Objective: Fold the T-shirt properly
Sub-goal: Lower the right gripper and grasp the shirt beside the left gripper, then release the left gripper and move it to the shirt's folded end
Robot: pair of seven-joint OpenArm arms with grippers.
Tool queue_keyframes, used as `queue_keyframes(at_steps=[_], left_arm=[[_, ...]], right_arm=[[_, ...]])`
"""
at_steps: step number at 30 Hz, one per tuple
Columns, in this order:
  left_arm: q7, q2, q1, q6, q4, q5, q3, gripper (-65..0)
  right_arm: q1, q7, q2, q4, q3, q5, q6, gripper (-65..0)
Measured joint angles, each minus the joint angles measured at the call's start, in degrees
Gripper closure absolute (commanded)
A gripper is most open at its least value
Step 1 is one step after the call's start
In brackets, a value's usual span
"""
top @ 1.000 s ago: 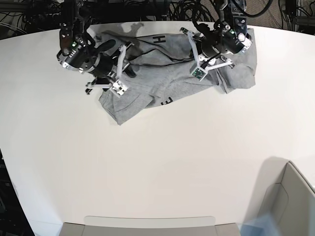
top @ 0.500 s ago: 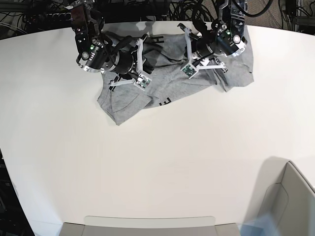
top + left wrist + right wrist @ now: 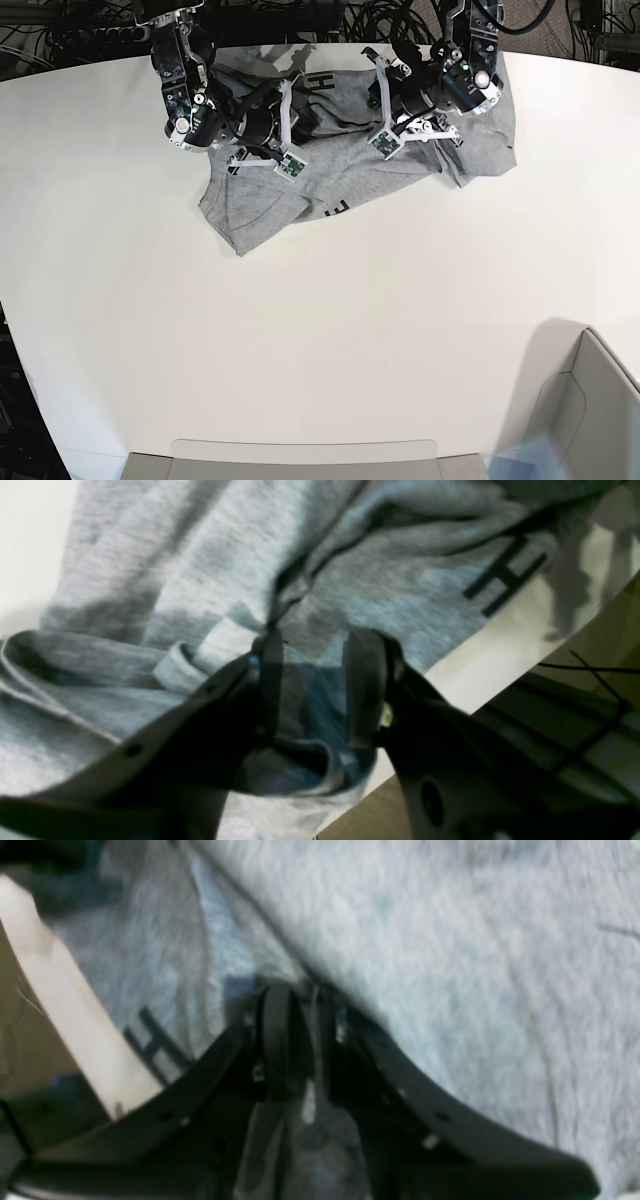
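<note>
From my base view the T-shirt [image 3: 360, 150] lies crumpled at the far edge of the white table [image 3: 320, 330], and I place everything else against it. A black letter H [image 3: 322, 81] shows near the shirt's far edge, between the two arms, and more lettering sits at its near edge. My left gripper [image 3: 312, 685] is over the shirt's right half, on the side by the H; its fingers [image 3: 367, 680] stand a modest way apart with a bunched fold of grey cloth lying between them, though I cannot tell whether they are pinching it. My right gripper [image 3: 302, 1035] is over the shirt's left half, its fingers [image 3: 275, 1030] nearly together with only a thin gap; the wrist view is too blurred for me to tell whether they hold any cloth.
</note>
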Motion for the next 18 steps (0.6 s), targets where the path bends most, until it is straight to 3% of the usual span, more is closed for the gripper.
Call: queue_keyframes(at_steps=[5,12,16,18], left_arm=[[-0.55,-1.7,-0.15,0.02,0.0,-0.22,-0.13,-15.0],[-3.21,-1.51,-1.86,0.0,0.02,-0.42,-0.11,0.0],[-3.78,-1.09,-1.97,0.0,0.02,-0.48,-1.46,0.0],[-3.52,2.43,-2.6,-0.2,0.02,-0.48,-6.6,0.0]], right_arm=[[3.1,1.07,-2.14,-4.9,0.0,0.63,0.0,-1.9],[3.72,1.53,-2.6,-6.01,0.0,0.7,-0.02,-0.4],[3.72,1.51,-2.6,-6.03,0.0,0.72,-0.02,-0.3],[3.74,1.55,-2.58,-6.12,0.0,0.68,-0.02,-0.3]])
